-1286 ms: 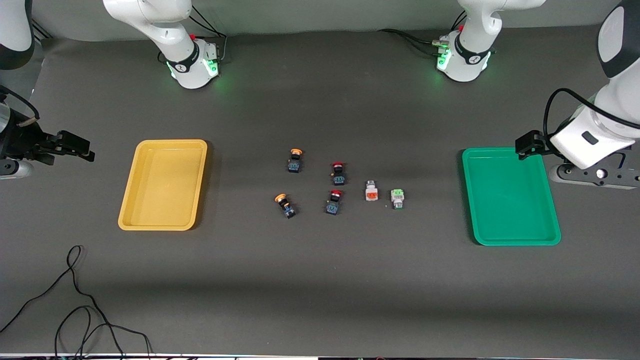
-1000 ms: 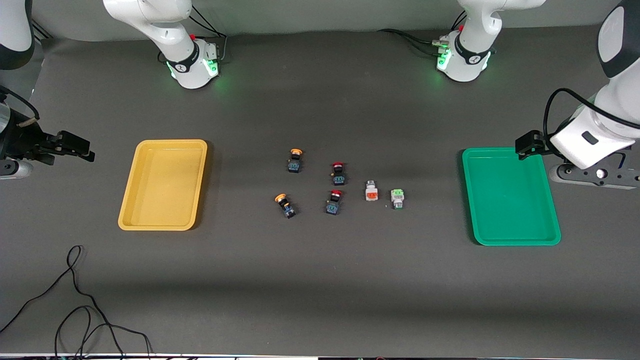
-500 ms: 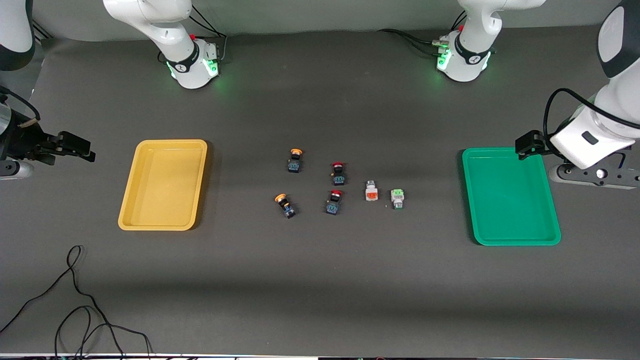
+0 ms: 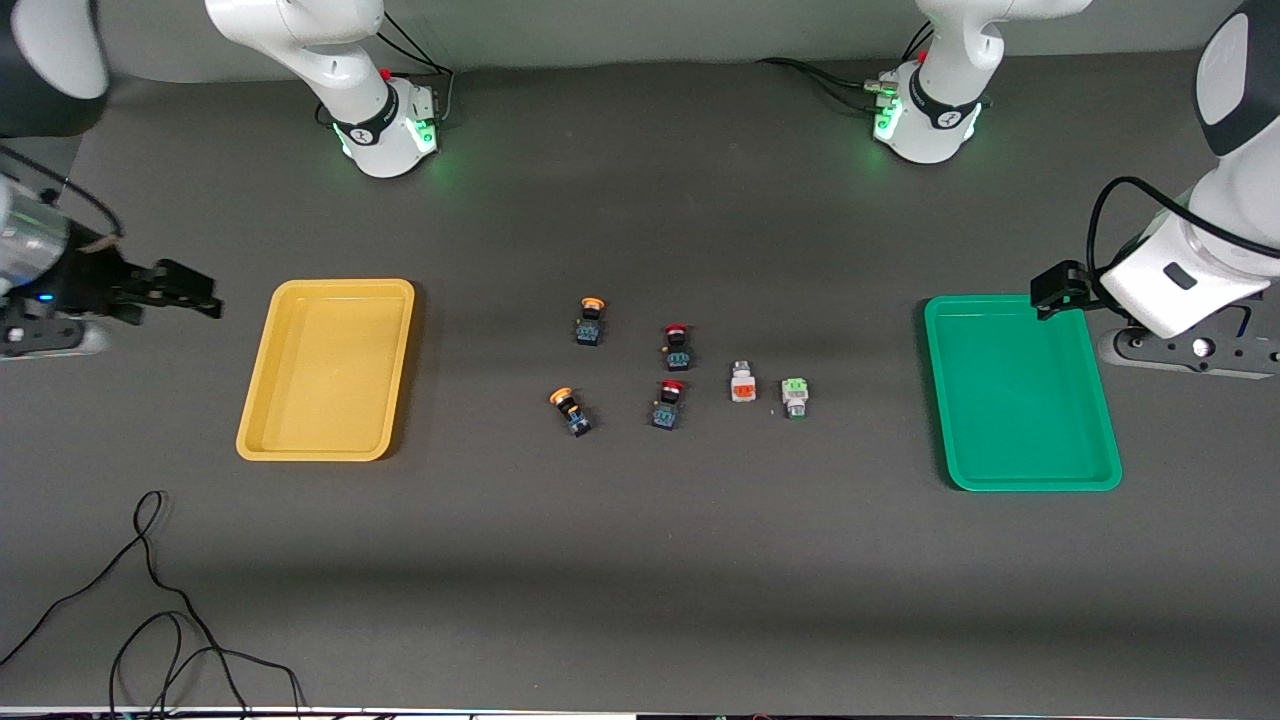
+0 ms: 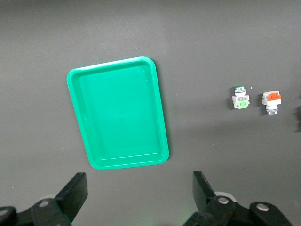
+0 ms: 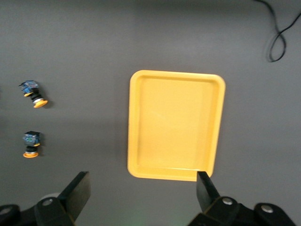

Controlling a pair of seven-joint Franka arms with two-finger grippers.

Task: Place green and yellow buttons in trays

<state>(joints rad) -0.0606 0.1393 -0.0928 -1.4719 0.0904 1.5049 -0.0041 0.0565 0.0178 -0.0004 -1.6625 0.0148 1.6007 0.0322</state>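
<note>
The yellow tray (image 4: 325, 370) lies toward the right arm's end and the green tray (image 4: 1020, 395) toward the left arm's end; neither holds anything. Between them lie two yellow-capped buttons (image 4: 590, 322) (image 4: 570, 410) and a white block with a green face (image 4: 795, 397). My right gripper (image 4: 195, 292) is open and empty over the bare table beside the yellow tray (image 6: 174, 125); its wrist view shows both yellow buttons (image 6: 34, 96) (image 6: 30, 143). My left gripper (image 4: 1055, 288) is open and empty over the green tray's (image 5: 117, 113) edge; the green button (image 5: 241, 98) shows too.
Two red-capped buttons (image 4: 677, 346) (image 4: 668, 404) and a white block with an orange face (image 4: 742, 382) lie among the task's buttons. A black cable (image 4: 150, 600) loops on the table near the front camera, toward the right arm's end.
My right gripper has moved a little toward the yellow tray. The left arm and all the buttons have not moved.
</note>
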